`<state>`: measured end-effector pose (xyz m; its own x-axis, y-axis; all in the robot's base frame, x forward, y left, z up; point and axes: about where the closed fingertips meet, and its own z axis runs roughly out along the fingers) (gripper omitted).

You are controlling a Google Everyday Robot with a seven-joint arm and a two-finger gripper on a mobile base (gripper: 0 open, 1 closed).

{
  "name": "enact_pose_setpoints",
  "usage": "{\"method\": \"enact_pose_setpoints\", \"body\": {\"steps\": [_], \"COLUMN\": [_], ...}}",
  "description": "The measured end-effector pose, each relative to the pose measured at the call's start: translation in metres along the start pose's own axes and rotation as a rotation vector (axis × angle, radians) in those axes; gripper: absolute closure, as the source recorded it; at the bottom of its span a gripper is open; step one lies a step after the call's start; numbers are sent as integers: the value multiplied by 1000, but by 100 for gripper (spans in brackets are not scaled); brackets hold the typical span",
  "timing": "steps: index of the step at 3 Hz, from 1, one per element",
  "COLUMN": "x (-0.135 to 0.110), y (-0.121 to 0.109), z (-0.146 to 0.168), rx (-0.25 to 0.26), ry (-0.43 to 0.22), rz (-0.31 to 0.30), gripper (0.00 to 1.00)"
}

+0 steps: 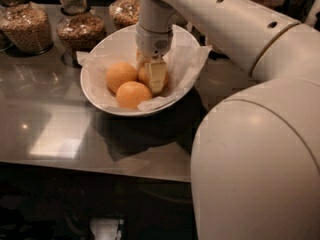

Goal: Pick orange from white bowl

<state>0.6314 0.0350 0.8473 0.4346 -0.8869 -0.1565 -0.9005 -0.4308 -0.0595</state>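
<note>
The white bowl (86, 88), lined with crumpled white paper (186, 59), sits on the dark counter and holds three oranges. My gripper (150, 80) reaches down into it from above. Its fingers stand on either side of the right-hand orange (143, 76). The near finger (157, 75) covers that orange's right side. The gripper is opening around that orange, which is low in the bowl. Two deeper-orange fruits lie to its left (121, 75) and front (132, 94).
Three glass jars of grains and nuts (27, 26) (80, 30) (125, 10) stand behind the bowl at the back left. My own arm and body (260, 154) fill the right side. The counter's front edge (100, 166) runs below the bowl.
</note>
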Motion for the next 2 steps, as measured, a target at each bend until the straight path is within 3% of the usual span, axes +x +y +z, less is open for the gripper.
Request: {"method": "enact_pose_setpoints", "body": {"steps": [1,2], "x": [12,41], "y": [6,24], "z": [-9,-45], "rx": [32,137], "ry": [15,34], "rz": [49,199], "gripper": [6,0]}}
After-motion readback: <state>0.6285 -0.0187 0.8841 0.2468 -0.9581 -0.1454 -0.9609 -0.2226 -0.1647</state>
